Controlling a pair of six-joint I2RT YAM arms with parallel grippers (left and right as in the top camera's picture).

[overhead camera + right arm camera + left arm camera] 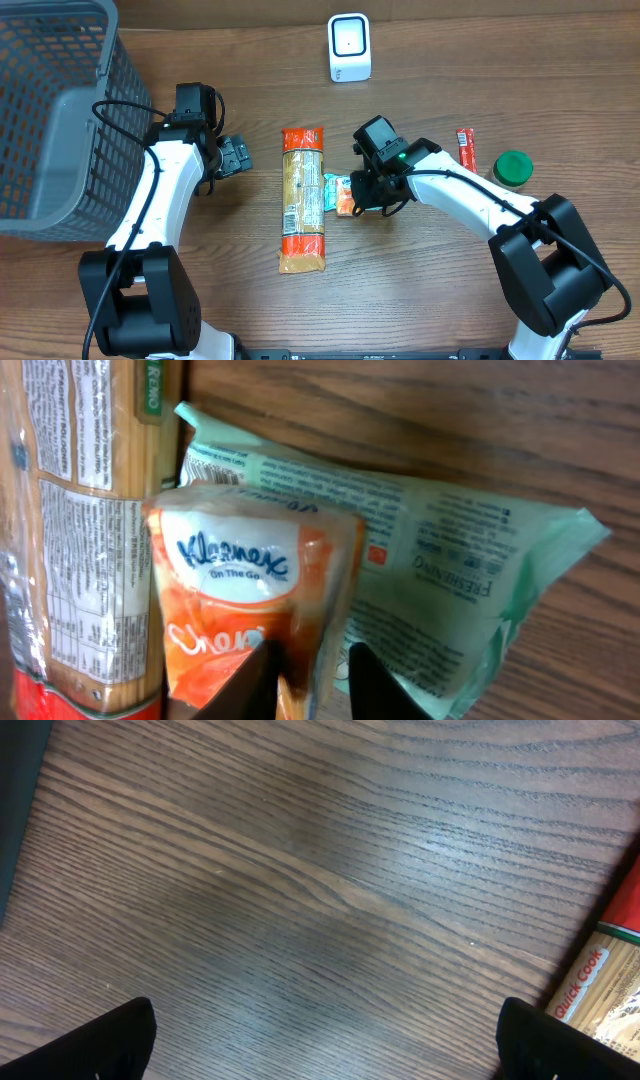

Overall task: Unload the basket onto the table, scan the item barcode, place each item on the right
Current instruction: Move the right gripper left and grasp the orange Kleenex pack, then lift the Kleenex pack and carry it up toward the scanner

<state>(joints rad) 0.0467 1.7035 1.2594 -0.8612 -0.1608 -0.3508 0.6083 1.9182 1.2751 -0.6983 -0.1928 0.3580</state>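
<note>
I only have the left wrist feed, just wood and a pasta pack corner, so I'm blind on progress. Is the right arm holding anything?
Observer: Yes, the right gripper is pinched on the edge of an orange Kleenex pack, next to the pasta pack.
Operator: Anything under it?
Observer: A green packet, partly overlapped by the orange Kleenex pack.
Operator: Where's the scanner?
Observer: The white scanner stands beyond the pasta pack's far end, apart from the right gripper.

Can't see whole basket (60, 120), cropped top-left. Only a corner of pasta pack (605, 990) in left wrist view. Can't read print on green packet (450, 580), half buried under tissue pack (250, 580).
</note>
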